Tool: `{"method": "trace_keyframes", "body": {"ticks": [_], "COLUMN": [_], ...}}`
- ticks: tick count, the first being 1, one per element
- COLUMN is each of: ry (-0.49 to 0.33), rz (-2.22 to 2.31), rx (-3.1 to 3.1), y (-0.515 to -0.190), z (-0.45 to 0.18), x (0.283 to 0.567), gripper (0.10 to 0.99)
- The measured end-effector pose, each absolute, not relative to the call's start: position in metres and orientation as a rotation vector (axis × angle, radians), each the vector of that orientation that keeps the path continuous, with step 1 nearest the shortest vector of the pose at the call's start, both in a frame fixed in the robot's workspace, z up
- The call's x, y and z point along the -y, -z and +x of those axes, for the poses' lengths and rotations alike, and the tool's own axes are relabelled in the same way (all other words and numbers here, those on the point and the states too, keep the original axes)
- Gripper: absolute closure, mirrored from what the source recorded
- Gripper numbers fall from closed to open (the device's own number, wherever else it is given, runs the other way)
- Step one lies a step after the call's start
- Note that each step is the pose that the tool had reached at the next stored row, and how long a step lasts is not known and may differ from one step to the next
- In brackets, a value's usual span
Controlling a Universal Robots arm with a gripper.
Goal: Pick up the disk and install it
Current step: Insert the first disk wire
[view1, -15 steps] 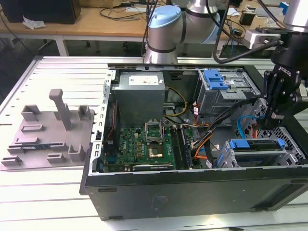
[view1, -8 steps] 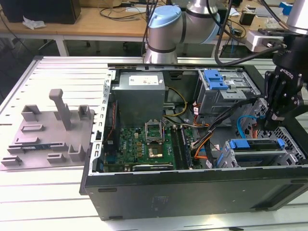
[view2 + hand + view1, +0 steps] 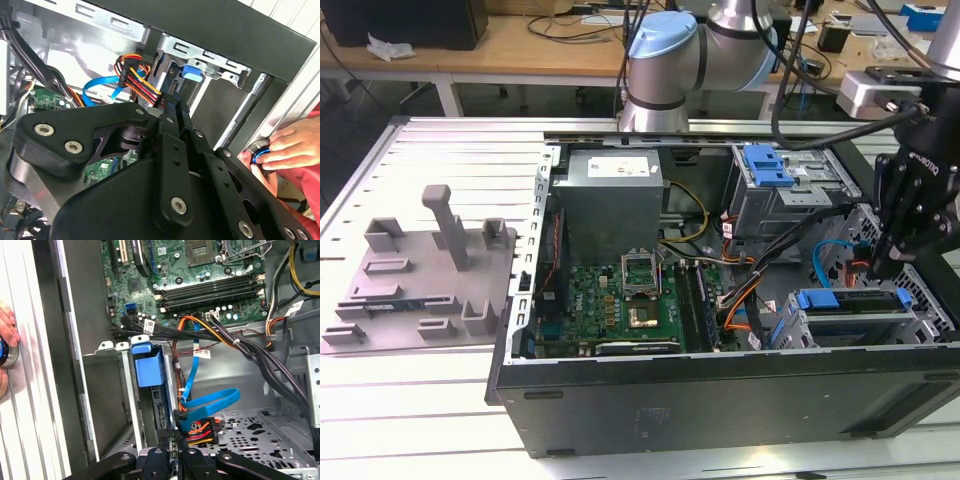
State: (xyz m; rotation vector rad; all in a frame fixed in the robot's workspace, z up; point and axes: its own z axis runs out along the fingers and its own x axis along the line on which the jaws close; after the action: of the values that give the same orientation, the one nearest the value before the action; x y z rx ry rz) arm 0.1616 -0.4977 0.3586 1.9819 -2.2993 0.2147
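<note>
The disk (image 3: 850, 306) sits on edge in the drive bay at the case's front corner, on the exterior view's right, its blue carrier bracket (image 3: 817, 299) facing the motherboard. The bracket's blue tab also shows in both wrist views (image 3: 148, 367) (image 3: 191, 71). My gripper (image 3: 882, 266) hangs just above the disk's far end, with its fingers (image 3: 170, 107) closed on the disk's power plug. Their tips (image 3: 172, 442) hold the power plug with red, yellow and black wires (image 3: 200, 429), beside the blue data cable (image 3: 210, 400).
The open computer case (image 3: 720, 390) lies on a slatted metal table. Inside are the motherboard (image 3: 620, 300), the grey power supply box (image 3: 610, 195) and a drive cage with a blue latch (image 3: 767, 165). A person's hand (image 3: 280, 150) holds a round button beside the case. A grey fixture (image 3: 420, 270) lies at the exterior view's left.
</note>
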Motion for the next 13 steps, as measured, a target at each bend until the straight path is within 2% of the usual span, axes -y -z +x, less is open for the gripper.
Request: {"method": "trace_keyframes", "body": {"ticks": [13], "ry": [-0.184], "rz": [2.008], "rx": [2.264], "y": [-0.3586], "z": [0.1621], "x": [0.5054], "gripper": [0.922]}}
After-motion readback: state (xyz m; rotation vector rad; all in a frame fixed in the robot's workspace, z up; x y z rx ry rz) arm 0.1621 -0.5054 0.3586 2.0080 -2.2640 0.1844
